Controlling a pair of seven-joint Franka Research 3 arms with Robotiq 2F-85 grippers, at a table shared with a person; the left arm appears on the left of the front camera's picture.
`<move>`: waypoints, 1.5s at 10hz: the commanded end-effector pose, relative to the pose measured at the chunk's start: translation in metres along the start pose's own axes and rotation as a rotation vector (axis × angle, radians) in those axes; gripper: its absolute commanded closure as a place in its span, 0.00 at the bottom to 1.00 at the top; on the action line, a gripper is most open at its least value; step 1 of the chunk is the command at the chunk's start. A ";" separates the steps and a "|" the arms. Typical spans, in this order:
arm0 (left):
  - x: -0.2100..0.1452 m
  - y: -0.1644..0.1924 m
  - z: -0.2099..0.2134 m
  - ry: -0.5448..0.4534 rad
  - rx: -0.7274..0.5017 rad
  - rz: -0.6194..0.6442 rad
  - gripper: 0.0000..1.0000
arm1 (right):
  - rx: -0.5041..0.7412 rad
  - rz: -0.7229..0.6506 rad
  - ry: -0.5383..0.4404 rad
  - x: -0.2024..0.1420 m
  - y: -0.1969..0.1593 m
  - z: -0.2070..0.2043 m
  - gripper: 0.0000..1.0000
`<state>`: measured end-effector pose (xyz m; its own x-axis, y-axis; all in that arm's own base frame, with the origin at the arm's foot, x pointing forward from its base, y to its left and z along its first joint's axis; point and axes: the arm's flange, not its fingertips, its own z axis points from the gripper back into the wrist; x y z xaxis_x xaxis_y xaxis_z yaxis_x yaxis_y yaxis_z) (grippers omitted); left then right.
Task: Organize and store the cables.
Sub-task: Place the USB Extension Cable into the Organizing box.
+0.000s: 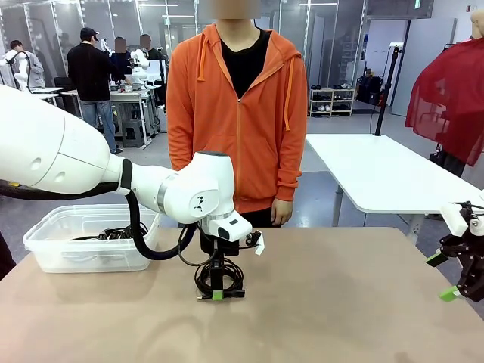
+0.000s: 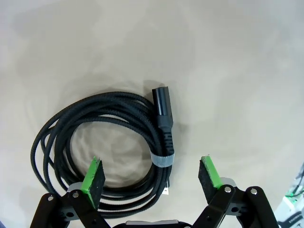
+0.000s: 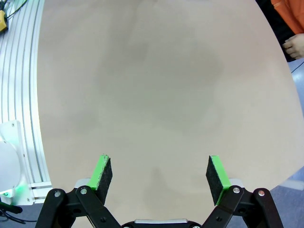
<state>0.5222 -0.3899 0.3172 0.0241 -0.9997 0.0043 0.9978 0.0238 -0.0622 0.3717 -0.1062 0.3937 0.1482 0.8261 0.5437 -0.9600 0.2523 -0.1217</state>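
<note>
One of the cables lies near the table's middle as a coil of black braided cord, bound by a grey strap, with a black plug at one end. My left gripper points down over it, open; in the left wrist view the left gripper straddles the strapped part of the coil, and its green pads are not pressing on the cord. More black cables lie in a clear plastic bin. My right gripper hangs open at the table's right edge, over bare tabletop.
The bin stands at the table's left, far side. A person in an orange hoodie stands at the far edge, hands down; one hand shows near the table's rim. A white table stands behind at the right.
</note>
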 end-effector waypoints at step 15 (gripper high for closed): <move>0.000 -0.011 -0.009 -0.018 -0.034 -0.040 1.00 | 0.002 -0.016 0.009 0.003 0.001 0.002 0.00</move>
<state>0.5186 -0.3966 0.3108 -0.0014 -0.9999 0.0119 0.9970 -0.0023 -0.0769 0.3717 -0.1062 0.3937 0.1482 0.8261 0.5437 -0.9600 0.2523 -0.1217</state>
